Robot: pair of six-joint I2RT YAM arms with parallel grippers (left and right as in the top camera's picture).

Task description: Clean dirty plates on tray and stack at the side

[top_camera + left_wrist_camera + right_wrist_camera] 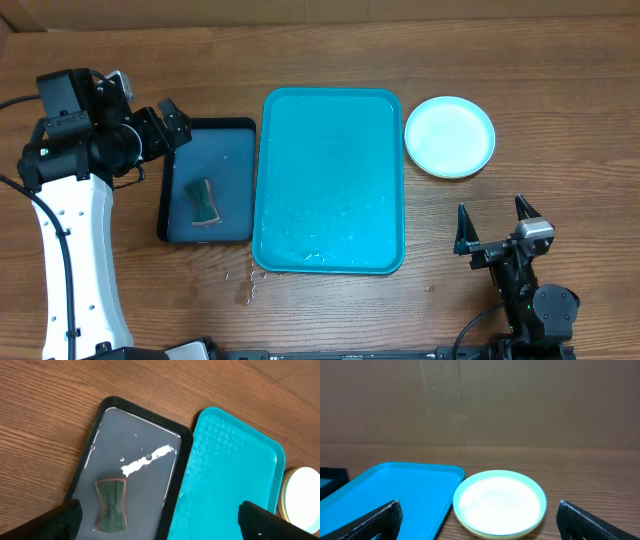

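Left tool (163,127): we see its fingers spread wide, pinching nothing, hanging over the far left corner of the black tray (225,135).
Right tool (490,210): spread wide too, holding nothing, well above the worktop (560,80) at the near right, pointing toward the plates.
Plates (450,137): stacked on the worktop just beside the turquoise tray's far right corner. We see a light blue one on top and a yellow-green rim beneath; we cannot tell the count.
Turquoise tray (330,180): mid-worktop, its floor wet.
Black tray: just left of the turquoise tray, holding shallow water.
Sponge (205,200): dark green, lying in the black tray's near half.
Drops (245,285): on the worktop by the turquoise tray's near left corner.
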